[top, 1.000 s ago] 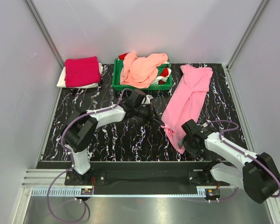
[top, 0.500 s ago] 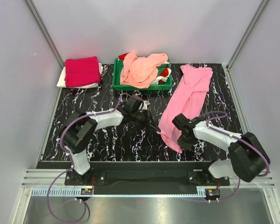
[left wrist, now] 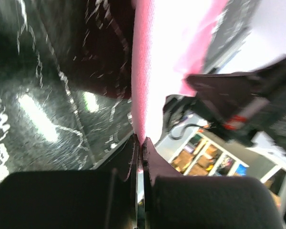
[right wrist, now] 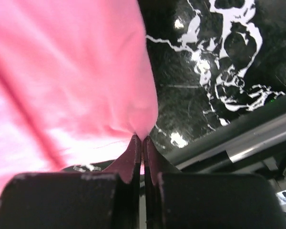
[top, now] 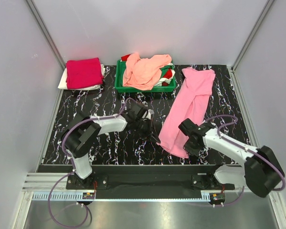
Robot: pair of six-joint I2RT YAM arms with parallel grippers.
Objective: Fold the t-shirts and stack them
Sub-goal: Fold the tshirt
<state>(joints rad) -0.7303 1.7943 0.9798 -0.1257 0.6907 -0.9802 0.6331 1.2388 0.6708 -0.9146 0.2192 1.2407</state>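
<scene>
Far left, at the rear corner of the tabletop (top: 114, 143), a folded crimson t-shirt (top: 84, 72) lies on a white t-shirt (top: 63, 82). The left hand (top: 152, 135) is closed, pinching the near left edge of the pink t-shirt (top: 188, 102). The left wrist view shows cloth nipped between its fingertips (left wrist: 133, 150), which the overhead view leaves unclear. The green tray (top: 145, 88) at rear centre holds a heaped peach t-shirt (top: 145, 70), seen from overhead only. The pink t-shirt lies as a long strip from the rear right towards the near edge. The right hand (top: 187, 145) is closed on the strip's near right corner, as the right wrist view confirms.
</scene>
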